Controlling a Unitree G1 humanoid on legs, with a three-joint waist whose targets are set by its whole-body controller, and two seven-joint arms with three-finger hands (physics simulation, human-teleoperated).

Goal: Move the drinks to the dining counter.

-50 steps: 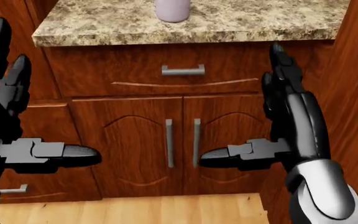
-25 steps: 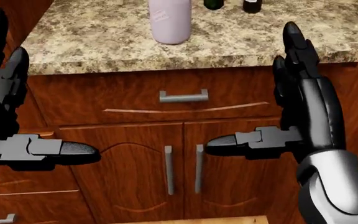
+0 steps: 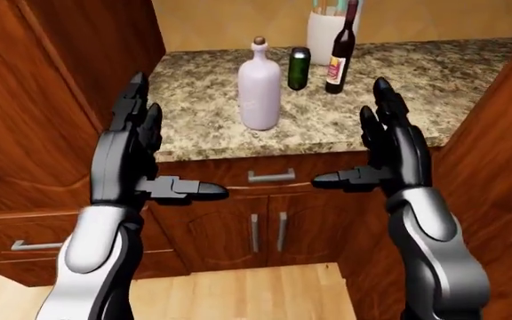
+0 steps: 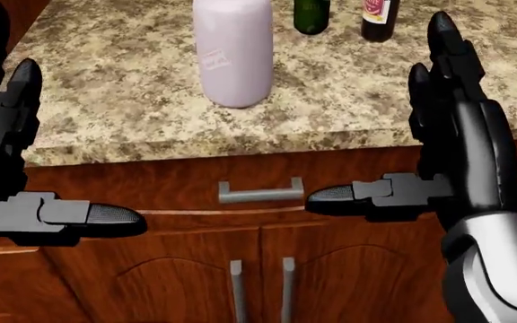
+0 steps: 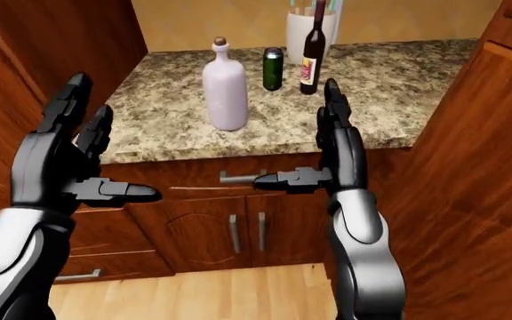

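Three drinks stand on the granite counter (image 3: 407,80): a pale lilac corked bottle (image 3: 260,90) nearest its edge, a green can (image 3: 299,68) behind it, and a dark wine bottle (image 3: 340,50) with a red label to the can's right. The head view shows the lilac bottle (image 4: 232,50) close up, top centre. My left hand (image 3: 169,150) and right hand (image 3: 356,137) are both raised below the counter edge, palms facing each other. Both are open and hold nothing. The lilac bottle stands above and between them, untouched.
A white utensil holder (image 3: 324,30) stands behind the wine bottle. A drawer with a metal handle (image 3: 270,176) and double doors sit under the counter. Tall wooden cabinets close in on the left (image 3: 51,100) and right (image 3: 496,153). Wooden floor (image 3: 238,293) lies below.
The whole head view has shifted: the counter and drawer slid down the picture and look larger, bringing the can and wine bottle into sight. Both hands stay open.
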